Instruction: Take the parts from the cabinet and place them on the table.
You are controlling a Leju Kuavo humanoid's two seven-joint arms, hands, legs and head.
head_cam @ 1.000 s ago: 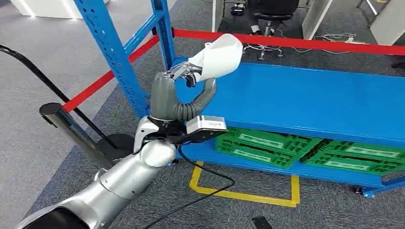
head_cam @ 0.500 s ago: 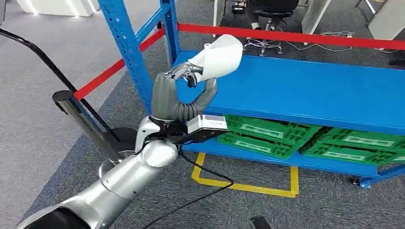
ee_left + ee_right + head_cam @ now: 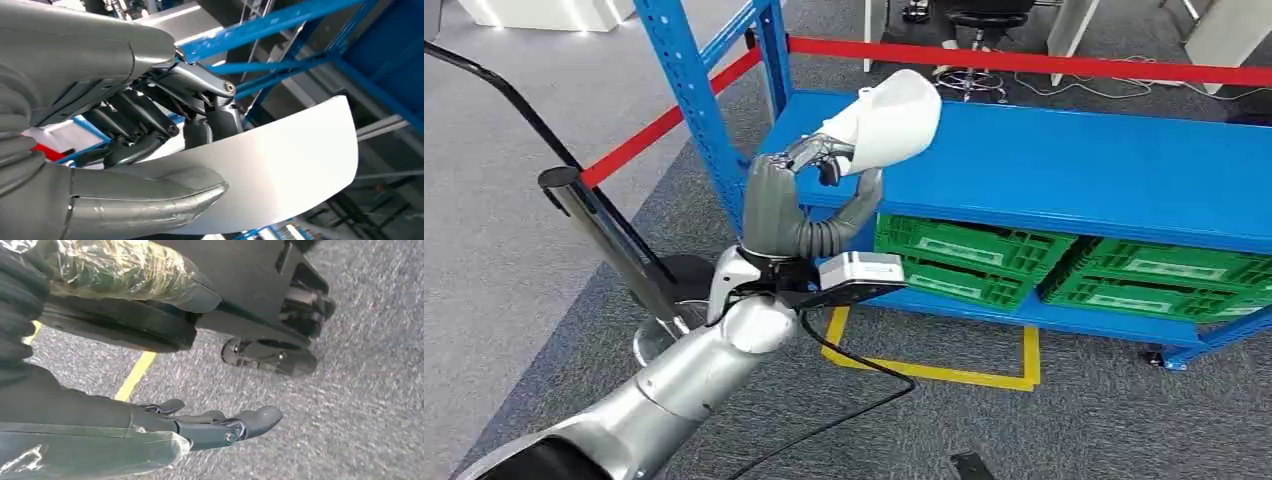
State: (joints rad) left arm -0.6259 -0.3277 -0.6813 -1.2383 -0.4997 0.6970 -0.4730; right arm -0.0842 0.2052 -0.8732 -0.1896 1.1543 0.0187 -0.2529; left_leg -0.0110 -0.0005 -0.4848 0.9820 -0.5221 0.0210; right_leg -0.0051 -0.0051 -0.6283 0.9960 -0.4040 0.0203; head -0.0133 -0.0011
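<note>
One smooth, curved white part (image 3: pixel 886 122) sits pinched in our left hand (image 3: pixel 809 190) above the blue shelf's (image 3: pixel 1074 170) corner; four ribbed green crates (image 3: pixel 969 255) lie beneath. Our right hand (image 3: pixel 220 427) hangs slack, holding nothing.

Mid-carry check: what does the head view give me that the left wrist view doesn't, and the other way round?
Head view alone: the green crates, the red barrier tape and the yellow floor marking. Left wrist view alone: close detail of the thumb lying under the part and dark fingers on its other side. Both: the left hand holding the white part.
</note>
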